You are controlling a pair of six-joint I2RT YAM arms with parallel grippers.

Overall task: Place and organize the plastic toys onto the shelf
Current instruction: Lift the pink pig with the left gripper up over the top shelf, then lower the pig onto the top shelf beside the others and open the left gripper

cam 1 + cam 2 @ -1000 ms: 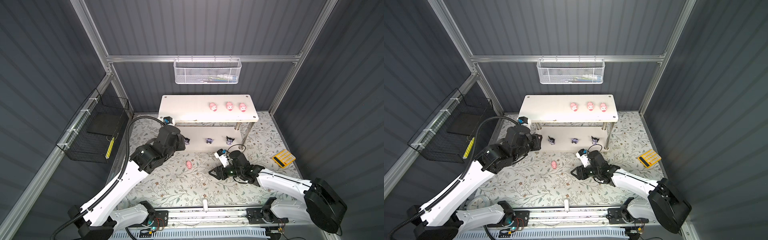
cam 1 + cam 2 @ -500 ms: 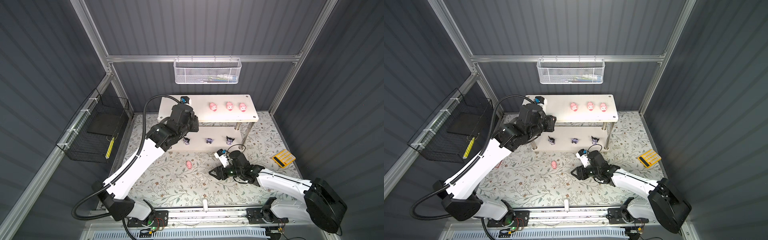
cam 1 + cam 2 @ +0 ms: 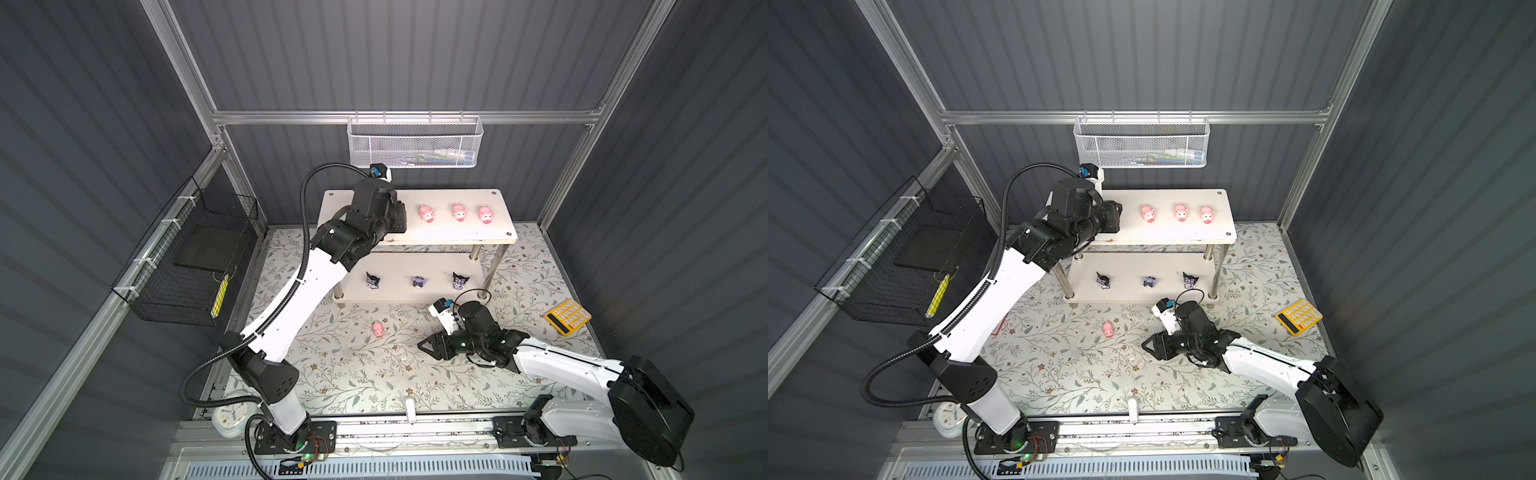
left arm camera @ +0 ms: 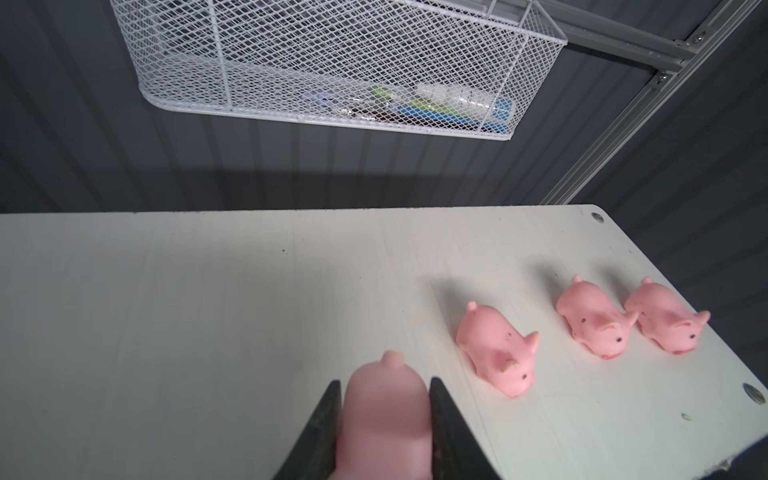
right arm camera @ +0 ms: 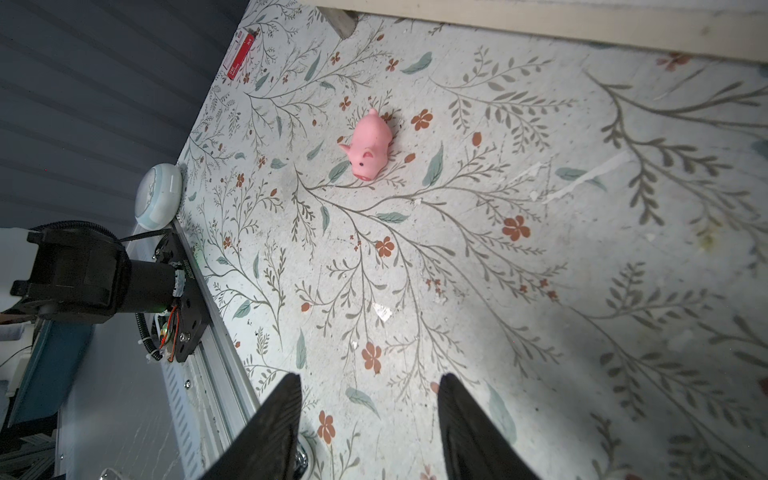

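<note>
The left claw, in front of the shelf's left end a second ago, has swung up over the left half of the top board of the shelf. It grips a pink pig between its jaws, just left of the three pigs lined up there. Whether the pig touches the board yet cannot be told. Three dark eared figures stand on the lower board. The right claw has not moved, its jaws apart and empty, low over the floral mat. The last pig lies loose to its left. A set-down looks imminent, leaving one toy to go.
</note>
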